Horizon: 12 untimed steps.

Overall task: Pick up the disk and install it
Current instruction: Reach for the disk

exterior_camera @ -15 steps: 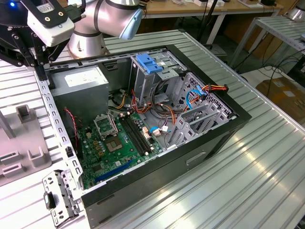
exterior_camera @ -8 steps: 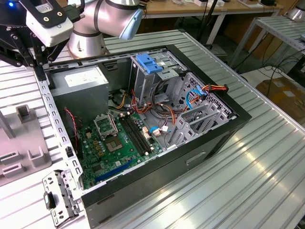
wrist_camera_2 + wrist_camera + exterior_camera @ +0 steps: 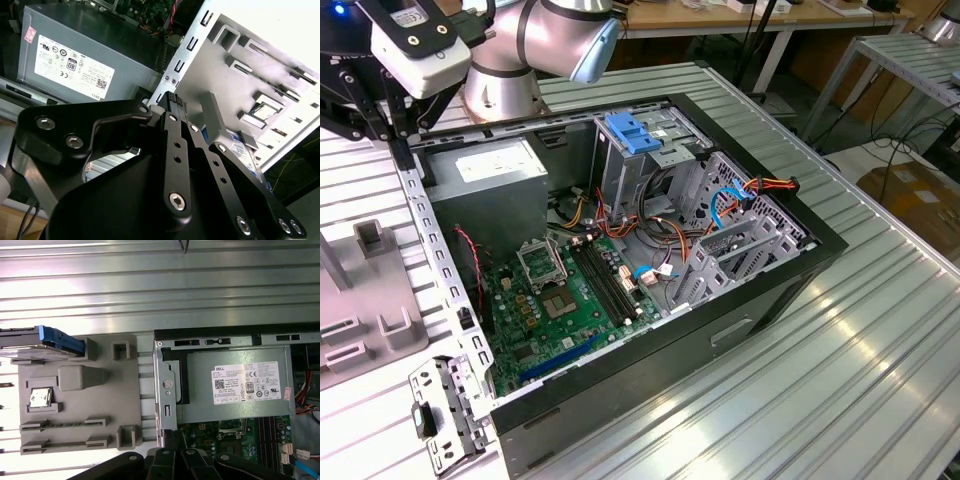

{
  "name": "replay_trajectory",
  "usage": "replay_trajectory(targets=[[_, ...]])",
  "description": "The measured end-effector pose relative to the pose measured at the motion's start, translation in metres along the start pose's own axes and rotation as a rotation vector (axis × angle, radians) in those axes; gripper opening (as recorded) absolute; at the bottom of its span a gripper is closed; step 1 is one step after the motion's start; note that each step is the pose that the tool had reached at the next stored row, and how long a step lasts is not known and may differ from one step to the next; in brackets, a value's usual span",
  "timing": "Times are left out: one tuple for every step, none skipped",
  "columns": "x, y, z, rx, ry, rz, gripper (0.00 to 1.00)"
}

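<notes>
Ribbed metal bench (image 3: pixel 880 380), open computer case (image 3: pixel 770 290).
Gripper (image 3: pixel 173 100) closed, empty, at the case's ten o'clock in the exterior view; disk (image 3: pixel 35 345) on grey tray (image 3: pixel 125 405).

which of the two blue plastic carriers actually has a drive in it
The disk on the grey tray outside the case; the light-blue bracket on the drive cage is bare.
</notes>
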State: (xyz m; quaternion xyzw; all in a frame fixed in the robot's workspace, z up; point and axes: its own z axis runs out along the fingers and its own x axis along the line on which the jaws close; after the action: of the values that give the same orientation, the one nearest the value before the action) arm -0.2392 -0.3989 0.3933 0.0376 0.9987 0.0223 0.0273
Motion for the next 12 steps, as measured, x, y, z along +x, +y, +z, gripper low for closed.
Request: replay_trajectory(targets=[[0.0003, 0.0000, 0.0000, 0.0000, 0.0000, 0.000, 0.11], [0.0006, 0.0000, 0.0000, 0.0000, 0.0000, 0.000, 0.11], [0.0009, -0.0001, -0.0001, 0.0000, 0.0000, 0.000, 0.11], [0.0012, -0.0001, -0.0001, 0.0000, 0.0000, 0.000, 0.11], [0.0014, -0.0001, -0.0001, 0.0000, 0.0000, 0.000, 0.11], [0.0016, -0.0001, -0.0001, 0.0000, 0.0000, 0.000, 0.11], [0.0019, -0.0001, -0.0001, 0.0000, 0.0000, 0.000, 0.11], [0.0021, -0.0002, -0.0002, 0.0000, 0.0000, 0.000, 0.11], [0.0023, -0.0002, -0.0001, 0.0000, 0.0000, 0.000, 0.11], [0.0025, -0.0002, -0.0002, 0.0000, 0.0000, 0.000, 0.11], [0.0028, -0.0002, -0.0002, 0.0000, 0.0000, 0.000, 0.11], [0.0030, -0.0002, -0.0002, 0.0000, 0.0000, 0.000, 0.11]])
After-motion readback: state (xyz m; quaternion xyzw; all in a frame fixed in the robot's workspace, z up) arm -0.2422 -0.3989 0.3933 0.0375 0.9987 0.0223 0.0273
